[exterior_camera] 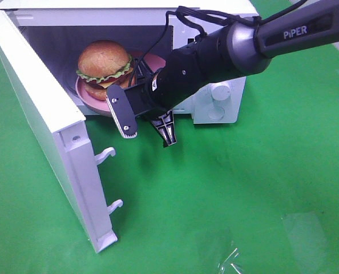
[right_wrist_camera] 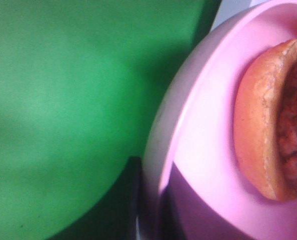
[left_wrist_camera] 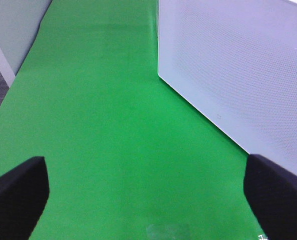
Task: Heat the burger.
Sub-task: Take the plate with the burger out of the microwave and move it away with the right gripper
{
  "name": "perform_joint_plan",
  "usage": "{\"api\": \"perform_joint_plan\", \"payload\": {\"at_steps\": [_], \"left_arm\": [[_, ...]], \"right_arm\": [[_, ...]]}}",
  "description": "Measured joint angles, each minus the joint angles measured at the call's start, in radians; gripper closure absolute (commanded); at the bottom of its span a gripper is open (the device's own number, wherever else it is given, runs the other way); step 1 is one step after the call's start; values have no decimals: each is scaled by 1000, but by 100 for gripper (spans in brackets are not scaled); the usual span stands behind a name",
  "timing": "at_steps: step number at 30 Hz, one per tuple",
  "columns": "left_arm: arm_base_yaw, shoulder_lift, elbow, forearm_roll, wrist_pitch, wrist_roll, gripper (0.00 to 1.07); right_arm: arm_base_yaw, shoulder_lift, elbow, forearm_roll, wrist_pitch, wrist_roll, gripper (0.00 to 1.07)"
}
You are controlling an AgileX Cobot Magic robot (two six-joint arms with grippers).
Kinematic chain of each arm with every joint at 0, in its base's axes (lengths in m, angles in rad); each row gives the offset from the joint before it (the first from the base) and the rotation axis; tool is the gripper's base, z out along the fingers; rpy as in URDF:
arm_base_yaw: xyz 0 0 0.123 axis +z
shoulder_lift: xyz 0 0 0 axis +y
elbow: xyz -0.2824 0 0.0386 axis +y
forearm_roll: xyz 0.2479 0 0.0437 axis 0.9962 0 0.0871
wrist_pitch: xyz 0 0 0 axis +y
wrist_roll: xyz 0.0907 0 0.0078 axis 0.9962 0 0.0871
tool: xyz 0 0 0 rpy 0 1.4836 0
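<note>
The green surface (exterior_camera: 243, 200) holds a white microwave (exterior_camera: 221, 103) with its door (exterior_camera: 38, 125) swung wide open. The right arm (exterior_camera: 255, 45) reaches into the opening. Inside, the burger (exterior_camera: 104, 68) sits on a pink plate (exterior_camera: 89, 97) near the front edge. The right claw (exterior_camera: 136, 77) is closed on the plate's rim. The left claw (left_wrist_camera: 148, 200) is open and empty, beside the microwave's wall. If the plate stays near the edge, the door may bump it and tip the burger.

Light is bright and even from above. The right wrist view is soft and blurred on the pink plate (right_wrist_camera: 198, 165), with dark shadow beneath its rim.
</note>
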Motion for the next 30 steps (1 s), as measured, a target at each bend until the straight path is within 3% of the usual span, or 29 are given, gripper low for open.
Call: {"api": "perform_joint_plan", "payload": {"at_steps": [18, 30], "left_arm": [[0, 0, 0, 0, 0, 0, 9], [0, 0, 0, 0, 0, 0, 9]], "right_arm": [[8, -137, 114, -17, 0, -14, 107], [12, -235, 249, -27, -22, -14, 107]]}}
